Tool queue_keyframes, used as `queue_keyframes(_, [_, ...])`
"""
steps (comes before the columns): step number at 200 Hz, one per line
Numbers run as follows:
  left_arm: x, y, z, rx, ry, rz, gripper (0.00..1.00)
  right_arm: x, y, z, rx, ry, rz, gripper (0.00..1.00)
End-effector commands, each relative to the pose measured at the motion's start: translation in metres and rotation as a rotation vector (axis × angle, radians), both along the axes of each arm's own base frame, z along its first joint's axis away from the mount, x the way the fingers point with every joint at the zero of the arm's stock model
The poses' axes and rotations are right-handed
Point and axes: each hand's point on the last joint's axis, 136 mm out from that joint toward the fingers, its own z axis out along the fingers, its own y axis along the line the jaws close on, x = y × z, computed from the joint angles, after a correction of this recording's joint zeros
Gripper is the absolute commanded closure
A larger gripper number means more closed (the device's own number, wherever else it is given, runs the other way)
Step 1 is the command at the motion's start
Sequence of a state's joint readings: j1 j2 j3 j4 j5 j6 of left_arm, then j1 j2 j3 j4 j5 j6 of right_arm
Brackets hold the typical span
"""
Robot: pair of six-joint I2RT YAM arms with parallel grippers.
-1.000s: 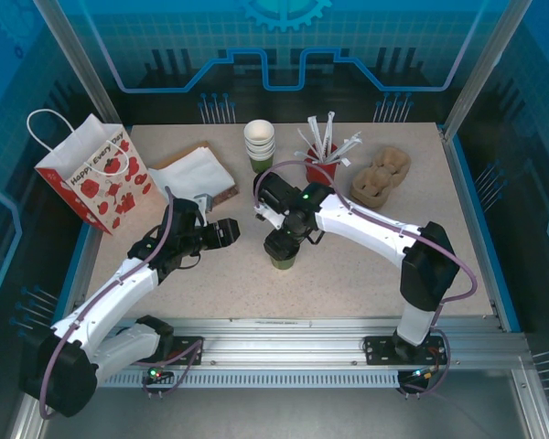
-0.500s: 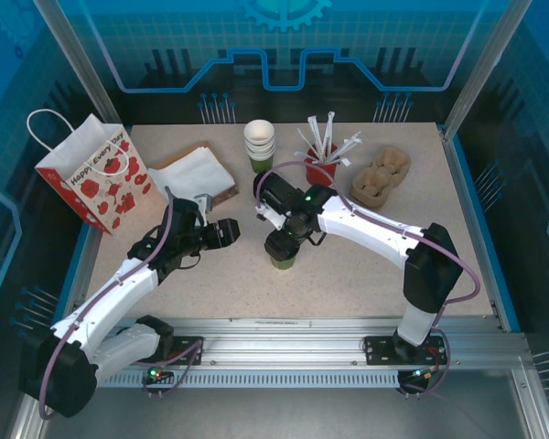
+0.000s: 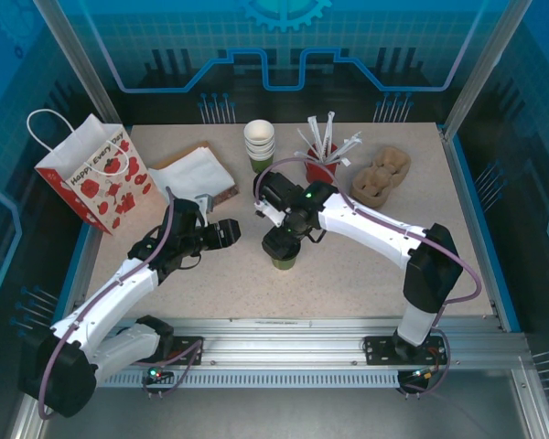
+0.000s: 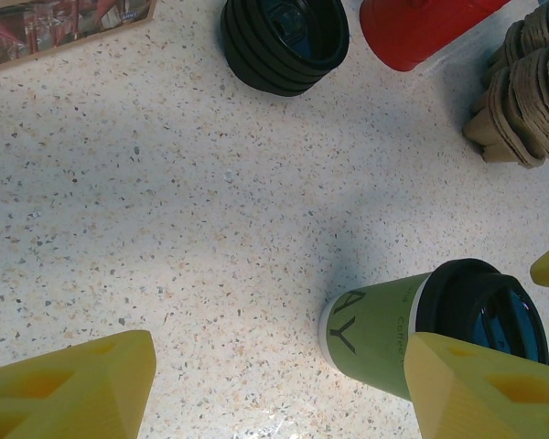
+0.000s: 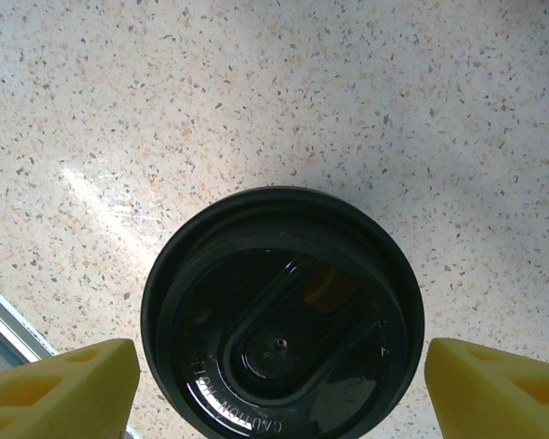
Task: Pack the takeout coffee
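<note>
Olive-green takeout coffee (image 5: pixel 282 311) under wide-spread right claw (image 5: pixel 279 389); left claw (image 4: pixel 279 389) likewise wide, empty.

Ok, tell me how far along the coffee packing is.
Done: the black lid is on the takeout coffee. In hand: the right end effector hangs open over the lid, fingers either side, not closed. Left: grasp it, lift it and carry it to the gift bag, probably.
</note>
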State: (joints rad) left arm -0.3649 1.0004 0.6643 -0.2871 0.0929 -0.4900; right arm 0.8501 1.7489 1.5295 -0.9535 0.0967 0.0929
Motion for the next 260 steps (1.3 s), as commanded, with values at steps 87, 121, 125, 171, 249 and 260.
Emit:
queue_keyframes(87, [-0.03, -0.058, 0.016, -0.102, -0.002, -0.214, 0.25, -0.024, -0.05, 0.044, 0.367, 0.062, -0.103, 0.15])
queue_keyframes(121, [-0.02, -0.068, 0.034, -0.114, -0.054, -0.233, 0.25, -0.001, -0.063, 0.054, 0.549, 0.035, -0.24, 0.15])
queue_keyframes(125, [-0.019, -0.069, 0.036, -0.115, -0.059, -0.235, 0.25, 0.004, -0.069, 0.056, 0.545, 0.008, -0.266, 0.15])
queue_keyframes(171, [0.002, -0.086, 0.072, -0.125, -0.17, -0.278, 0.23, 0.056, -0.136, 0.081, 0.369, -0.366, -0.525, 0.14])
queue_keyframes(249, [0.02, -0.103, 0.09, -0.071, -0.217, -0.319, 0.23, 0.105, -0.235, 0.104, 0.37, -0.517, -0.845, 0.13])
queue_keyframes(260, [0.021, -0.106, 0.094, -0.085, -0.214, -0.321, 0.22, 0.112, -0.244, 0.102, 0.402, -0.509, -0.896, 0.13])
